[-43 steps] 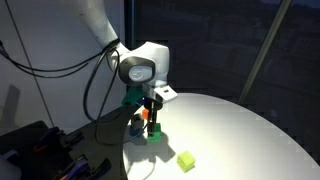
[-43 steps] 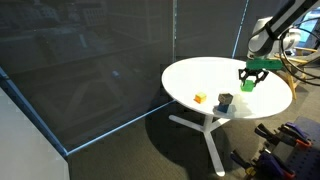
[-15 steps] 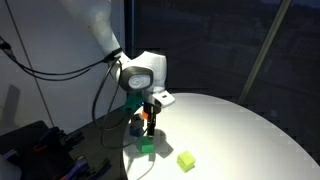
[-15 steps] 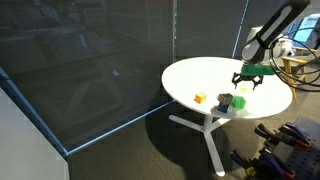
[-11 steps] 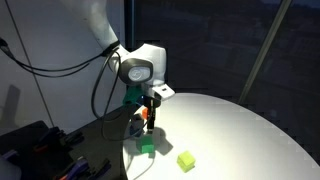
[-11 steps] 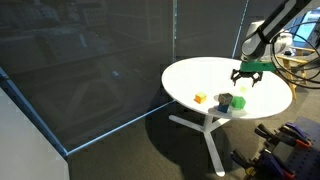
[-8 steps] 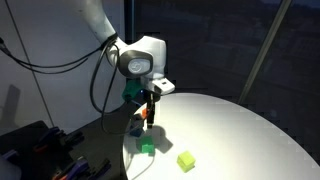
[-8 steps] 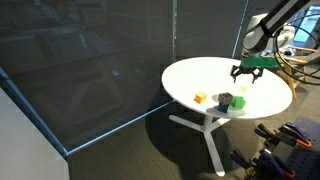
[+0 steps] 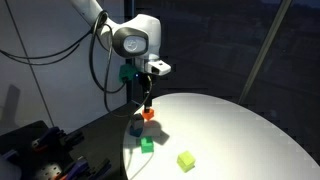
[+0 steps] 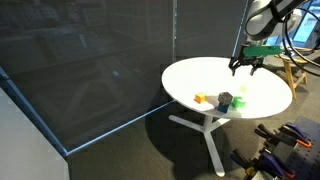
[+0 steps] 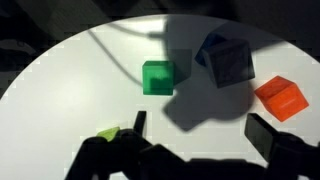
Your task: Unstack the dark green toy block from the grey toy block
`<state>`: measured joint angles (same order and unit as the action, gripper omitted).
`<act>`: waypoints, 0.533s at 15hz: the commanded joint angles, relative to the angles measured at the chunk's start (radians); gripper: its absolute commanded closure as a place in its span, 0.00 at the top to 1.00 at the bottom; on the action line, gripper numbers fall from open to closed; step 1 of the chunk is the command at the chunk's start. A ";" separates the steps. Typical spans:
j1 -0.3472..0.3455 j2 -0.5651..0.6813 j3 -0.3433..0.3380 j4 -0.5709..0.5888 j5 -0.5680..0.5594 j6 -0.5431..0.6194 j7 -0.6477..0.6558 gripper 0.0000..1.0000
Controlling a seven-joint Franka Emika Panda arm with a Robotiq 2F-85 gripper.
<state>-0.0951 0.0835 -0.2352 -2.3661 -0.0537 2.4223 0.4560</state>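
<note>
White round table (image 11: 60,80) — dark green toy block (image 11: 157,77) now sits on it, near the grey toy block (image 11: 228,62), not touching. My gripper (image 11: 200,130) has risen clear, jaws spread, empty — unstacking looks done.

The arm (image 9: 92,14) reaches in from above and bends at the wrist (image 9: 137,40), so the gripper (image 9: 146,98) points straight down. In the wrist view its two dark fingers (image 11: 266,137) stand well apart, with the jaws spread wide.
</note>
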 commanded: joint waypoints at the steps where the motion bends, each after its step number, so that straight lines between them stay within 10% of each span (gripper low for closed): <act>1: -0.004 -0.084 0.041 -0.032 -0.027 -0.058 -0.057 1.00; 8: 0.012 -0.135 0.123 -0.030 -0.011 -0.140 -0.099 1.00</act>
<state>-0.0885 -0.0111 -0.1356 -2.3864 -0.0593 2.3183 0.3692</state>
